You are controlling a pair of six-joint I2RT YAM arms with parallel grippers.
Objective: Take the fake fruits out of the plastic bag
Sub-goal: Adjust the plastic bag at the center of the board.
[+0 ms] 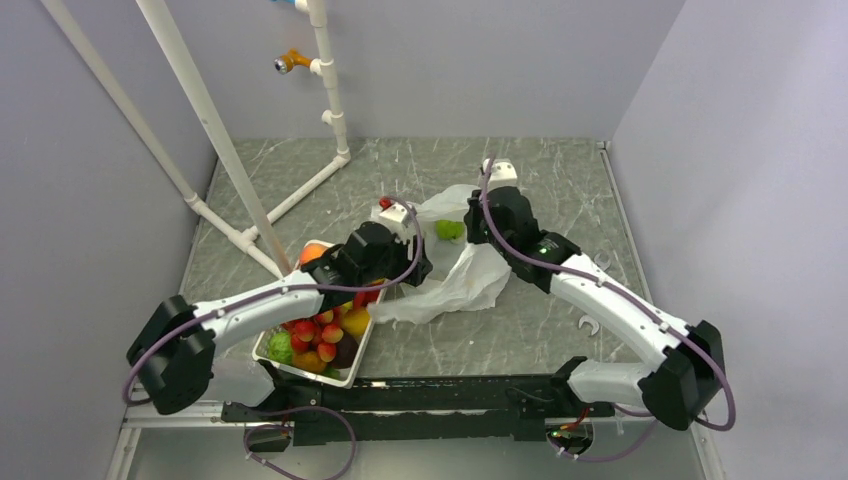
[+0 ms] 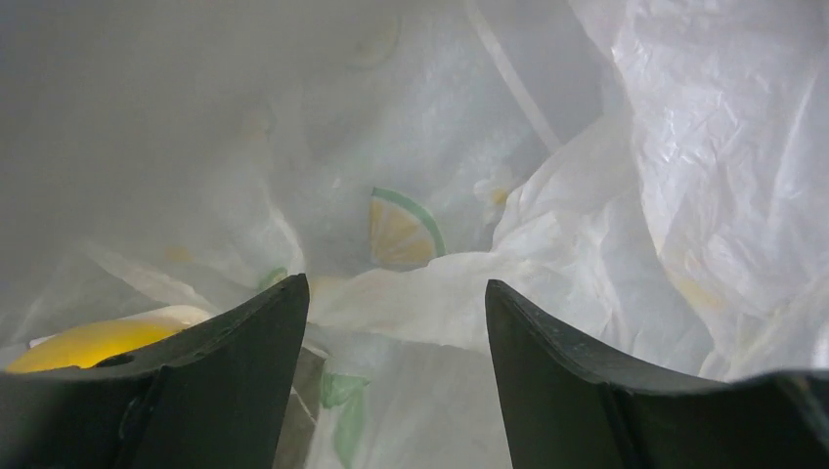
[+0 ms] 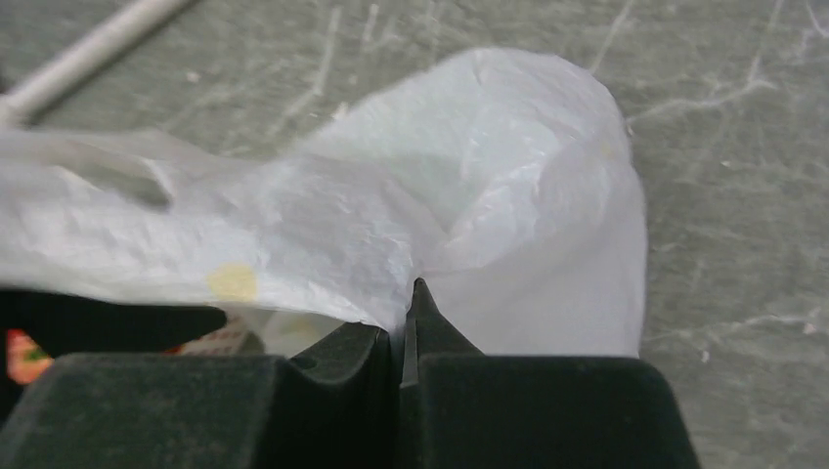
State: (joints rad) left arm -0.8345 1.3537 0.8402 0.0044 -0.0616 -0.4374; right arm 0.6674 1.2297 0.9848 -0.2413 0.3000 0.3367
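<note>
The left arm [image 1: 270, 300] stretches low from the near left corner toward the middle of the surface [image 1: 560, 180]. Its left hand [image 2: 396, 283] is pushed in among the folds of the plastic bag [image 1: 455, 285], fingers spread wide and closing on nothing. The right arm [image 1: 610, 300] bends in from the near right. The right hand [image 3: 406, 313] has its fingers pressed together, pinching a fold of the bag's edge.

The bag is thin, crinkly, milky-white film. It lies crumpled in soft creases near the middle of the surface, with a lemon-slice print [image 2: 401, 230] in yellow and green on the film ahead of the left hand. A green fruit [image 1: 449, 229], small and glossy, shows at the bag's far end between the two hands. A smooth yellow fruit [image 2: 88, 344] sits beside the left finger, partly hidden.

The surface is grey-green with pale, stone-like veins. A white basket [image 1: 312, 373] of coloured fruit sits under the left arm.
</note>
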